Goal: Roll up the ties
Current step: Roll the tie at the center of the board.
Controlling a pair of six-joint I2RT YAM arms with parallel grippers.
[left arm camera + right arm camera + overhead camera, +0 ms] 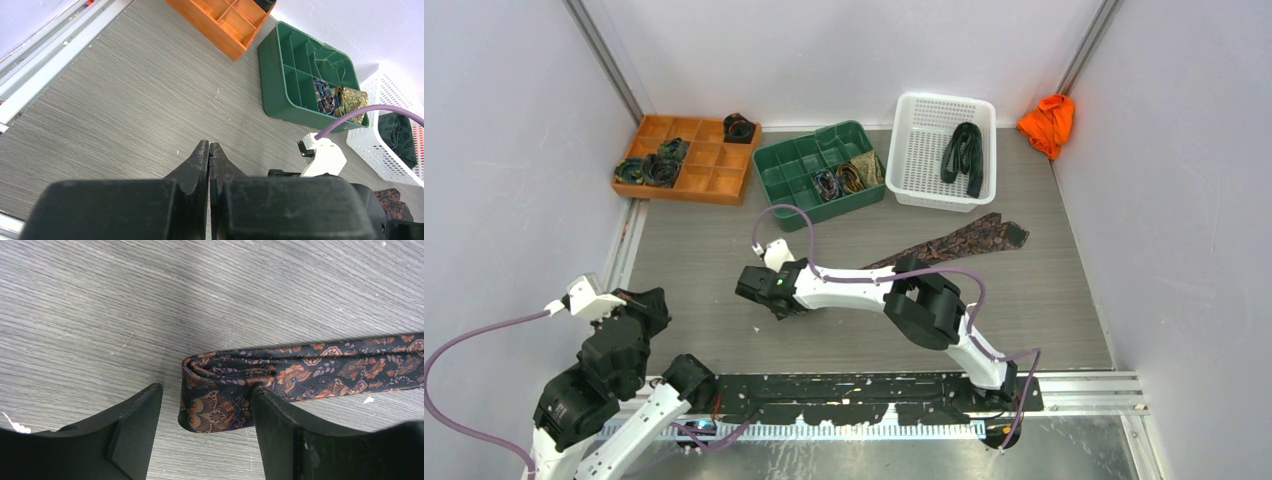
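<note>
A dark brown tie [976, 240] with an orange floral pattern lies flat across the table, running from the right down-left under my right arm. Its near end [215, 410] is folded over into a short flat roll. My right gripper [206, 390] stands open around that folded end; the right finger [272, 420] touches the cloth and the left finger [135, 420] is apart from it. In the top view the right gripper [746, 290] sits at the table's middle left. My left gripper [210, 146] is shut on nothing and hovers over bare table at the near left [652, 300].
An orange divided tray [724, 180] at the back left holds four rolled ties [661, 170]. A green divided tray [789, 160] holds more rolls [839, 180]. A white basket [919, 170] holds a dark green tie [964, 155]. An orange cloth lump [1047, 123] lies at the back right.
</note>
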